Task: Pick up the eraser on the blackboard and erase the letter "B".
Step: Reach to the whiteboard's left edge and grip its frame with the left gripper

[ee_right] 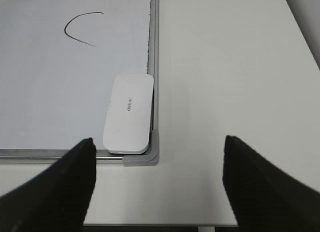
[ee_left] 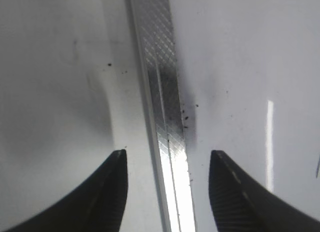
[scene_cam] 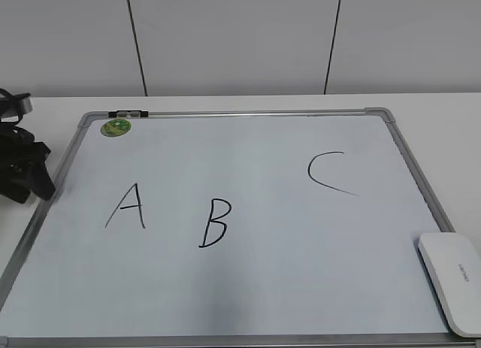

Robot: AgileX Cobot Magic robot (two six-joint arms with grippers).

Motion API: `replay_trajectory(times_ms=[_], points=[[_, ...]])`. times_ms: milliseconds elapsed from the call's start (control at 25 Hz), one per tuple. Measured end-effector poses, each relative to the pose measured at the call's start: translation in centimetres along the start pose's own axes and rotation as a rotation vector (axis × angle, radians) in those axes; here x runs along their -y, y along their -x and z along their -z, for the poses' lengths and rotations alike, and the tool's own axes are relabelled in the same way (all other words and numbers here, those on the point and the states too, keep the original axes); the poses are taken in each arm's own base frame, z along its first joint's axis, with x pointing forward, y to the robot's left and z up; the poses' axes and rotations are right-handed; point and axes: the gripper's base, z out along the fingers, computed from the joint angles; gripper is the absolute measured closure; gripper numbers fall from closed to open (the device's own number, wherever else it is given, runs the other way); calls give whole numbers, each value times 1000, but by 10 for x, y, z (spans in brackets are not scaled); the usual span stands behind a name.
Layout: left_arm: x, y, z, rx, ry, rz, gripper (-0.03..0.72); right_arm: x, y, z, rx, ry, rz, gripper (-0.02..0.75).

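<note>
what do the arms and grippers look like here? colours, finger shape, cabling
Left gripper: black fingers, curved, tapering to tips, fine ribbing on the inner faces. Right gripper: same black, broad fingers, too blurred for texture. In the exterior view the left arm is a black bulk with a grey part on top; a black cable loops at the top, no markings discernible.

White tabletop (scene_cam: 248, 101) before a pale panelled wall (scene_cam: 233, 40) with two dark, perhaps recessed, vertical seams.

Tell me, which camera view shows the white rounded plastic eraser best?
The right wrist view: the white rounded plastic eraser lies whole in the board's corner, lettering visible. The exterior view cuts it off at the frame's edge; the left wrist view misses it.
</note>
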Motion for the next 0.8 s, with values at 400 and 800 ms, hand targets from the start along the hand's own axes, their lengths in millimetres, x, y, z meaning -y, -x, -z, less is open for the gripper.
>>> replay_trajectory(times_ms=[400, 800], points=[[-3, 4, -9, -20, -14, 12, 400, 0, 0, 0, 0, 0, 0, 151], [-7, 3, -20, -33, -20, 26, 452, 0, 0, 0, 0, 0, 0, 151]])
